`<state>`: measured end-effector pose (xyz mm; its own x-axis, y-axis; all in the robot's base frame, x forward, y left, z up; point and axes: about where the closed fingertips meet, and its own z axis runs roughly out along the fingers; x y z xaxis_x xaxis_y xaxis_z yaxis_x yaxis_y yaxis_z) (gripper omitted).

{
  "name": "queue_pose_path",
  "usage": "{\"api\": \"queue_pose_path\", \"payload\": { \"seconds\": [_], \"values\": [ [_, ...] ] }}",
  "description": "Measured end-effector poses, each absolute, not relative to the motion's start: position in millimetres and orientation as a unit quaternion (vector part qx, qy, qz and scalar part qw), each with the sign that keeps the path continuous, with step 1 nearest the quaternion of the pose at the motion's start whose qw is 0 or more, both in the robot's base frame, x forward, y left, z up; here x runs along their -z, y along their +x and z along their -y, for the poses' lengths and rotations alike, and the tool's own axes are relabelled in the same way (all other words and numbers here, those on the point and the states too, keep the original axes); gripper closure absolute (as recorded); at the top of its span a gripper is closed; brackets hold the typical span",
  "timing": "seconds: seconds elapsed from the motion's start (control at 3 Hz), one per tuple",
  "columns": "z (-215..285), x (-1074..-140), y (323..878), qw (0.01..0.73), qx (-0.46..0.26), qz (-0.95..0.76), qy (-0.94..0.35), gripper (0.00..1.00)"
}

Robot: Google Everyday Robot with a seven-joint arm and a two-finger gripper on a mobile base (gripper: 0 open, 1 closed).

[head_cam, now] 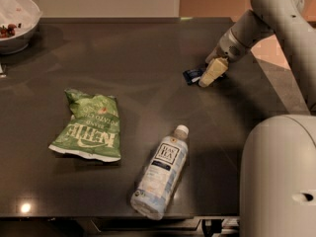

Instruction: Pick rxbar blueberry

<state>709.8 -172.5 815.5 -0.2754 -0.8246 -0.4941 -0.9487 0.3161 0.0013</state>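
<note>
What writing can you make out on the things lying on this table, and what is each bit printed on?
"KETTLE": on the green chip bag, upside down from this view; its smaller print is too blurred to read.
Label on the water bottle: print too blurred to read.
On the rxbar blueberry: nothing legible; the pincer covers its right end.

Dark-blue rxbar blueberry, seemingly flat, half hidden beside the gripper.
</note>
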Motion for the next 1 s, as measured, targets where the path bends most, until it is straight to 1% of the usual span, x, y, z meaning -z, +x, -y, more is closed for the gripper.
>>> {"api": "queue_pose_path", "payload": {
  "seconds": [0.67, 1.0],
  "values": [
    [172, -826, 710, 0.207, -0.150, -0.784, -0.565, 0.86],
    [167, -847, 697, 0.225, -0.158, -0.772, -0.573, 1.00]
  ]
}}
